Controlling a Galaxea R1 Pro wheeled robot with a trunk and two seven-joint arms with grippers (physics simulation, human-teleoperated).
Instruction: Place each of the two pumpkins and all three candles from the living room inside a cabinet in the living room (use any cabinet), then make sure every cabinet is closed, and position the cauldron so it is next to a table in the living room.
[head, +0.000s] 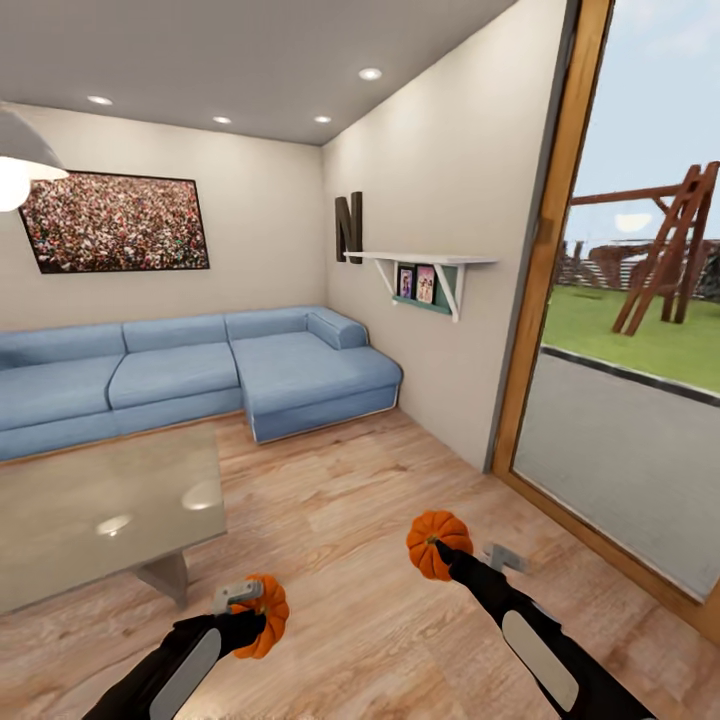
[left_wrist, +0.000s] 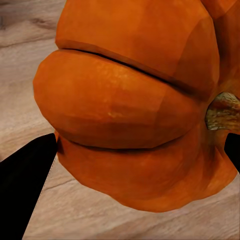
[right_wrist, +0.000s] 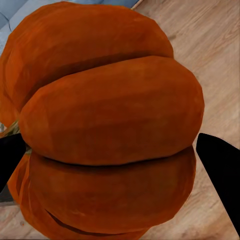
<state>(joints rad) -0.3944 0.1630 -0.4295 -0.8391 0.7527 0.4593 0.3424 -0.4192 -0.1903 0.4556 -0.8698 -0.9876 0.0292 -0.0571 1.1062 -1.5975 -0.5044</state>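
Left gripper clamps one small ribbed orange pumpkin, right gripper clamps the other; both are collected (judging so), but stowing in the cabinet, candles and cauldron remain

A light wooden plank floor runs across the room. A glass-topped coffee table stands on it at the left, its top bare apart from light reflections. Behind the table, a blue sectional sofa rests on the floor against the far wall and corner.
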